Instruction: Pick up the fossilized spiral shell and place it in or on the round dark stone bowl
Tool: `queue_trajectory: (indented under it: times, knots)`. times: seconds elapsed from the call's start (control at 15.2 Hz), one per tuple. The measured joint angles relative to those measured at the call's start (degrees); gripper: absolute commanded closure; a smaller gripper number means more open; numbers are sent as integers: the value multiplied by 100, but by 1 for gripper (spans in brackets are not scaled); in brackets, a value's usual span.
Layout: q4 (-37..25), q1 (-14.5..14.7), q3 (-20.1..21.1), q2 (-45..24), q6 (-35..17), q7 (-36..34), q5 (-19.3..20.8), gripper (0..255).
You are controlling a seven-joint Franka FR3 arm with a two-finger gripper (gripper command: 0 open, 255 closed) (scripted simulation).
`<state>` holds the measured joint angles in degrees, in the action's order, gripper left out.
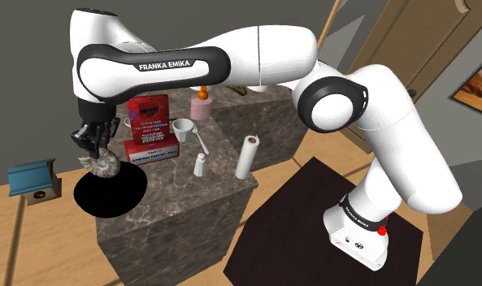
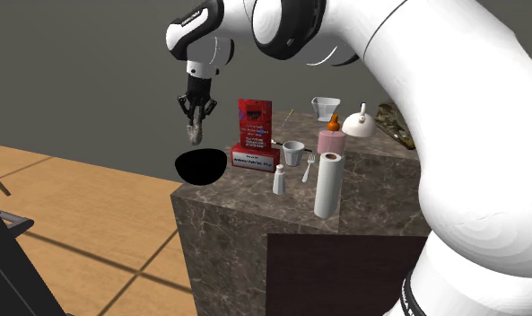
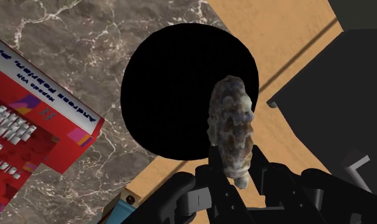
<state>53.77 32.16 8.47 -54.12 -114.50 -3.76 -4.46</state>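
My black gripper [image 1: 95, 145] is shut on a mottled grey-brown spiral shell [image 1: 101, 165], which hangs from the fingers just above the round black bowl [image 1: 110, 193]. The bowl sits at the marble counter's corner, partly overhanging the edge. From the second exterior view the shell [image 2: 196, 127] is clamped in the gripper [image 2: 195, 112] a short way above the bowl [image 2: 201, 165]. In the wrist view the shell [image 3: 232, 129] is clasped edge-on between both fingers, over the bowl [image 3: 174, 95] near its rim.
On the marble counter [image 1: 182, 203] stand a red box [image 1: 150, 130], a white cup [image 1: 183, 128], a small white shaker [image 1: 200, 165], a white paper roll [image 1: 246, 156] and a pink bottle [image 1: 201, 106]. A blue box [image 1: 32, 179] sits on the wooden floor beyond the counter.
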Motion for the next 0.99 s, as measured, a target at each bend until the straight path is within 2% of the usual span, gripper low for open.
queue_trajectory:
  times: [0.99]
  knots:
    - [259,1,-7,-403,-690,107,-7,255]
